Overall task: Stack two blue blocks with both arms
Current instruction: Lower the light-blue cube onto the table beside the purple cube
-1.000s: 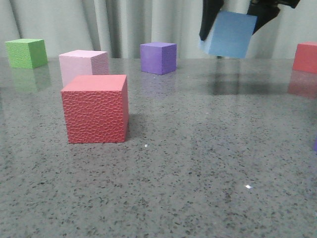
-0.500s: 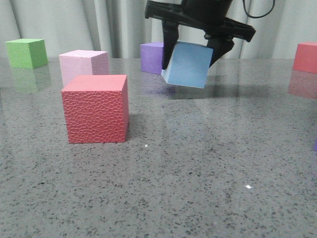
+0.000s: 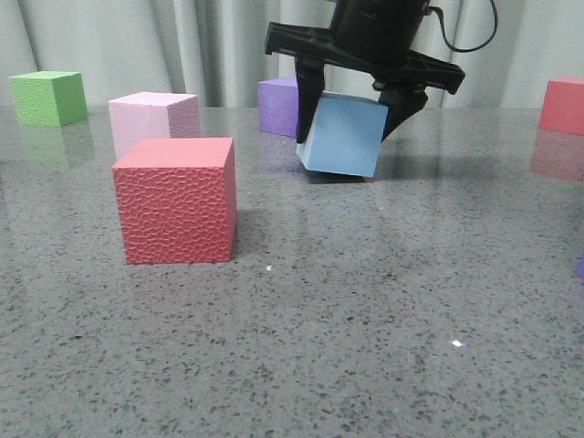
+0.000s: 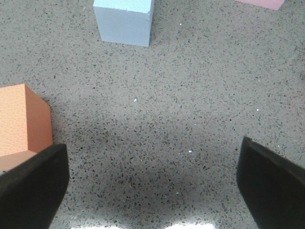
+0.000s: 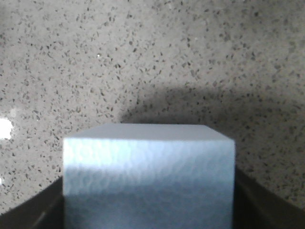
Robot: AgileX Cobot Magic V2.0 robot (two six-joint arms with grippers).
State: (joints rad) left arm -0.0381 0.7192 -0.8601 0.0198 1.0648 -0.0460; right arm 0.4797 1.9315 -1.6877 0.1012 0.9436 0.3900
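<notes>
My right gripper [image 3: 351, 128] is clamping a blue block [image 3: 342, 134], tilted, just above the table [image 3: 365, 301]. My left gripper [image 4: 152, 183] is hanging spread wide, the second blue block [image 4: 125, 21] lying well ahead.

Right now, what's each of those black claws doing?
Left gripper: open, holding nothing.
Right gripper: closed on a matte light-blue foam cube, tilted, low over the speckled grey table.

purple cube [image 3: 277, 106] part hidden behind claw [image 3: 349, 114] | red cube [image 3: 563, 104] cut off by edge | block-table contact prob. unclear
</notes>
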